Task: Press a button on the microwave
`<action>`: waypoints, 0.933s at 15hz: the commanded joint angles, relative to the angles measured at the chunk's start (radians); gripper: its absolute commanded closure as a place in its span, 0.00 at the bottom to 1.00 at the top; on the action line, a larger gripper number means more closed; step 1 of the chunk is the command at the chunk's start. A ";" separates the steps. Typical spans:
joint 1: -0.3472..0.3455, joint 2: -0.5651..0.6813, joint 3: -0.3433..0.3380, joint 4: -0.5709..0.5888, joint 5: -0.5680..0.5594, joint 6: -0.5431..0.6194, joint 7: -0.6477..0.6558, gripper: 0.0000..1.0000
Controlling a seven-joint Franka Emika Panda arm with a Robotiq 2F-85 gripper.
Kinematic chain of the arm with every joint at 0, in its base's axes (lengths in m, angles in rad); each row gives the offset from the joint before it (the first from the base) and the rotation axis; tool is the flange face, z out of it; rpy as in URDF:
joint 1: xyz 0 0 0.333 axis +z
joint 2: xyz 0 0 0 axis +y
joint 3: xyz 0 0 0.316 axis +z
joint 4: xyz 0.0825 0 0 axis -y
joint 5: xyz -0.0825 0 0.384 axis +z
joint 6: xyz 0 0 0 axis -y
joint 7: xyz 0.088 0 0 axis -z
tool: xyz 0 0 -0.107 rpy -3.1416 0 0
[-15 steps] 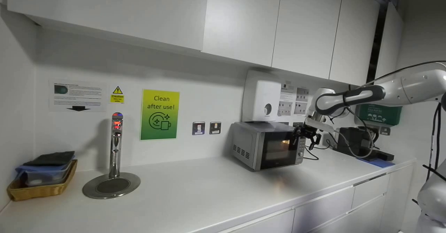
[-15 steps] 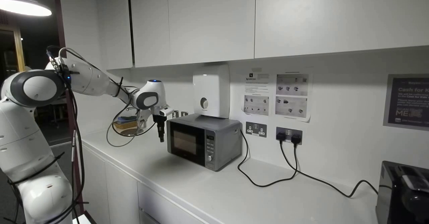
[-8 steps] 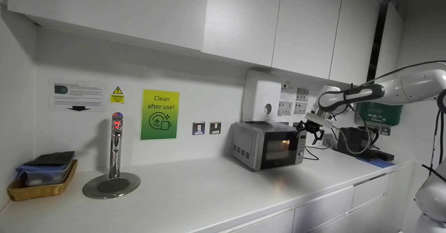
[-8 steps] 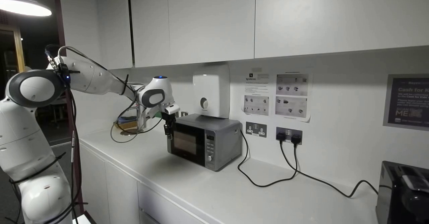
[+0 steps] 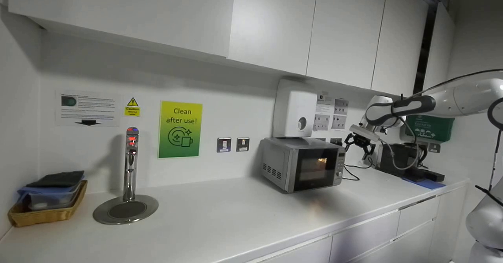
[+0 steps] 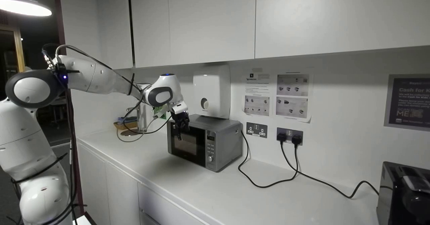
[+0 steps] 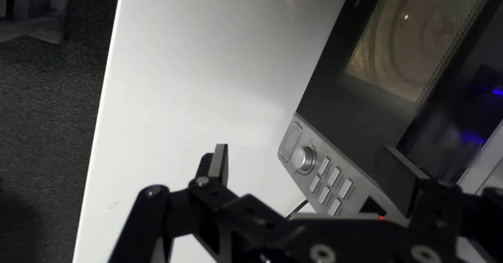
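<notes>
Observed microwave (image 5: 300, 164) on the tabletop (image 5: 212, 219), right of the chrome tap (image 5: 130, 164) in an exterior view. Noted hand (image 7: 303, 151) spread wide near the control panel (image 7: 334, 192); cannot tell whether touching.

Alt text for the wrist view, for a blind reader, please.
An open, empty pincer sits along the bottom edge; beyond it, the microwave shows its control strip, with a round knob and buttons. Door window upper right; white countertop left, dark floor far left.

Fingers (image 7: 217, 164) now higher, farther right
</notes>
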 commanded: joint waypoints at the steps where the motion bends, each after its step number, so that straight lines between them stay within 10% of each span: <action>1: -0.030 0.036 -0.015 0.044 -0.064 -0.015 0.088 0.00; 12: -0.031 0.105 -0.045 0.086 -0.123 -0.023 0.196 0.00; 14: -0.027 0.115 -0.051 0.096 -0.125 -0.019 0.200 0.28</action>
